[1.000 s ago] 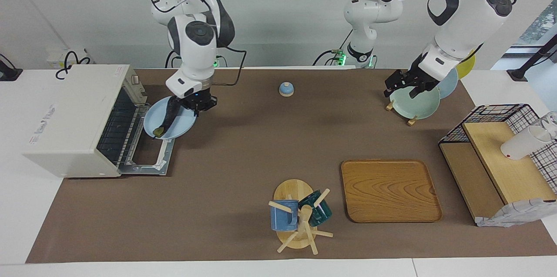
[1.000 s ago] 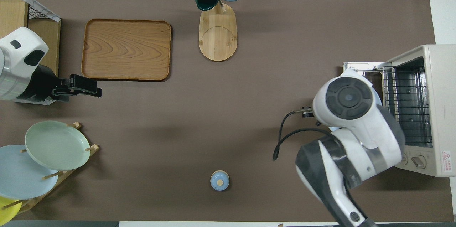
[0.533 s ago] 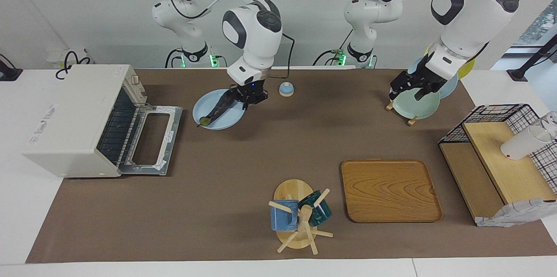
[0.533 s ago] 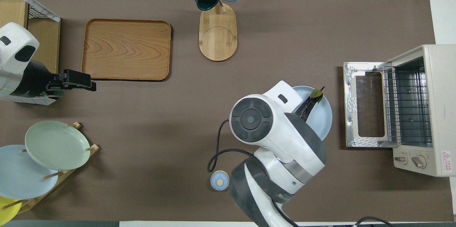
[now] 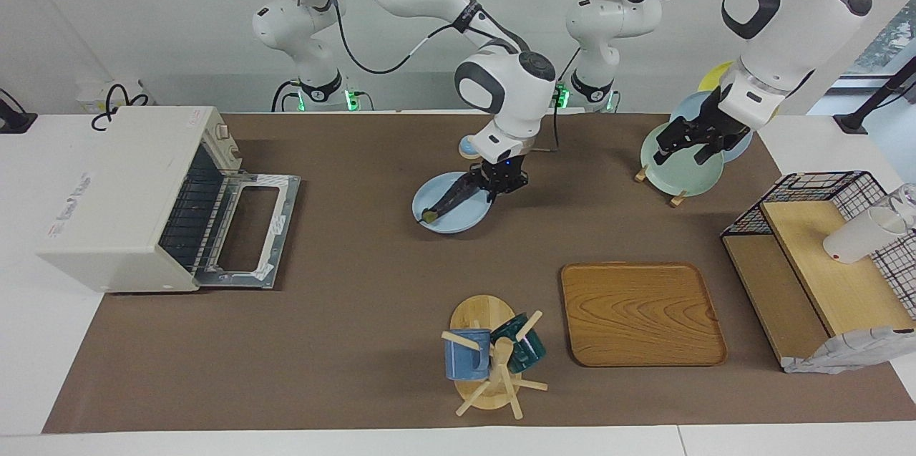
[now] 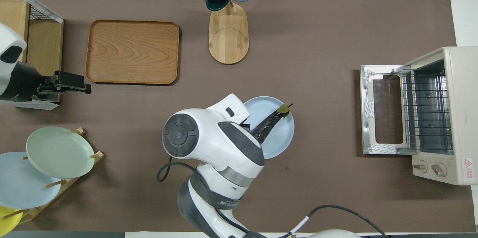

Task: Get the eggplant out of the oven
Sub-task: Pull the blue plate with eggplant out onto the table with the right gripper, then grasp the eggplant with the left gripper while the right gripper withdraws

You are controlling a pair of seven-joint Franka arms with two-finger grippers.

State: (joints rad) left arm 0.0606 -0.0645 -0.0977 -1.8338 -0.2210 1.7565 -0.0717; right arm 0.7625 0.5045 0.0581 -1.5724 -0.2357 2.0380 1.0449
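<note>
Under the right jaws (image 5: pixel 500 187): clamped on blue plate (image 5: pixel 452 214) rim, eggplant (image 5: pixel 451 202) loose on it, clear of oven (image 5: pixel 136 195). Tilt and it slides off. Left jaws (image 5: pixel 688 142) wait, open and empty.

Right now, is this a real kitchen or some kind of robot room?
Probably a robot lab set up like a kitchen: two robot arms at a table with an open oven, a mug rack and plates.
</note>
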